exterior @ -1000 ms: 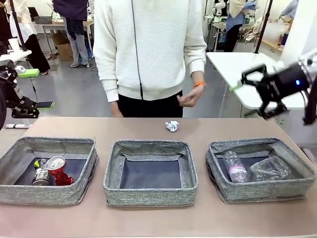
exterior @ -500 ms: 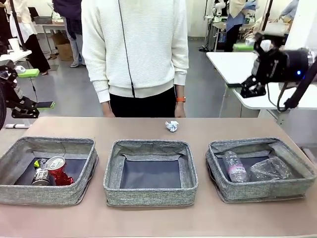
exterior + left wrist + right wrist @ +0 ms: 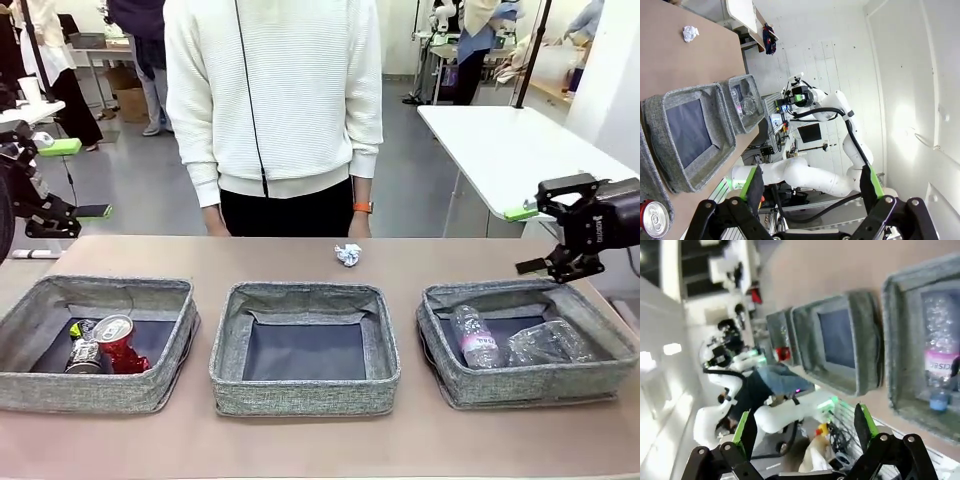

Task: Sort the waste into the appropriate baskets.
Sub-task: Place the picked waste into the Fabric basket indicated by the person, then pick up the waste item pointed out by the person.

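Three grey woven baskets stand in a row. The left basket (image 3: 90,392) holds a crushed red can (image 3: 117,343) and a silver-dark can (image 3: 83,357). The middle basket (image 3: 300,395) is bare inside. In the right basket (image 3: 530,385) lie a clear bottle (image 3: 475,337) and a clear plastic cup (image 3: 545,343). A crumpled paper ball (image 3: 347,254) sits on the table behind the middle basket, near the person. My right gripper (image 3: 527,240) hovers open above the right basket's far right corner. My left gripper (image 3: 78,180) is open, off the table's far left.
A person in a white sweater stands at the far edge, arms hanging. A white table (image 3: 510,150) stands behind on the right. In the right wrist view my gripper (image 3: 805,430) is open, with the bottle (image 3: 940,362) ahead. In the left wrist view the paper ball (image 3: 690,33) lies far off.
My right gripper has come down from high over the white table to just above the right basket's back corner. The person shifted left and lowered the raised hand.
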`<state>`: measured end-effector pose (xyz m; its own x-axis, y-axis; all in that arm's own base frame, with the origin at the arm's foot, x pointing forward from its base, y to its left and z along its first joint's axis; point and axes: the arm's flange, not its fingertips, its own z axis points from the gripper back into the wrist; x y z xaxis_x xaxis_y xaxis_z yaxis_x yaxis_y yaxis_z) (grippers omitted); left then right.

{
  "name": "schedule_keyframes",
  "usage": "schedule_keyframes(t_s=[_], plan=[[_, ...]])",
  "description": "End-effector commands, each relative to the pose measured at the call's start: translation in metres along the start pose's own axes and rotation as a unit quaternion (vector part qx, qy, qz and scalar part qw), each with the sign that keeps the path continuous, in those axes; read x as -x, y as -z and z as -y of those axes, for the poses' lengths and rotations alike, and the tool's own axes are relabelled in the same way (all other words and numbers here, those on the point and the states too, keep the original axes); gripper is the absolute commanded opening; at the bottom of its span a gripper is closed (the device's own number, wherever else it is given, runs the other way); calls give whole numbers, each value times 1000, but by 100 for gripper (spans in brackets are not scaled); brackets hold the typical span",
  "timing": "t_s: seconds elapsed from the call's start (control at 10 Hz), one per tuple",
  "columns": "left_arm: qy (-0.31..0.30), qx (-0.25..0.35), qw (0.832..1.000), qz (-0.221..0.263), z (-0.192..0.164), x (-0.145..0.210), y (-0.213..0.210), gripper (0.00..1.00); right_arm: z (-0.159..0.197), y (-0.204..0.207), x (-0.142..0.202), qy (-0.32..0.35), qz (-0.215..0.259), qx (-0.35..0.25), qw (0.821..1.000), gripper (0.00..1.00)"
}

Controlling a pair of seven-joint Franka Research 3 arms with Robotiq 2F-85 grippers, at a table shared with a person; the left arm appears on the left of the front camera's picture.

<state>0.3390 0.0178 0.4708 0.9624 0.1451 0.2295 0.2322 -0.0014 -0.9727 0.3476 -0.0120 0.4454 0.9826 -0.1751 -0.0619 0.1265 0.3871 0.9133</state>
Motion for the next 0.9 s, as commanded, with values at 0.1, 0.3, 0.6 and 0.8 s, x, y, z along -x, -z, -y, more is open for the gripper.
schedule_keyframes(t_s=[0.1,0.3,0.6,0.8], plan=[[3,8,1000,2,3,2,1,100,-19,9,-5,-26,-57,-64,996,100],[3,8,1000,2,3,2,1,100,-19,9,-5,-26,-57,-64,996,100],[3,8,1000,2,3,2,1,100,-19,9,-5,-26,-57,-64,996,100],[3,8,1000,2,3,2,1,100,-19,9,-5,-26,-57,-64,996,100]])
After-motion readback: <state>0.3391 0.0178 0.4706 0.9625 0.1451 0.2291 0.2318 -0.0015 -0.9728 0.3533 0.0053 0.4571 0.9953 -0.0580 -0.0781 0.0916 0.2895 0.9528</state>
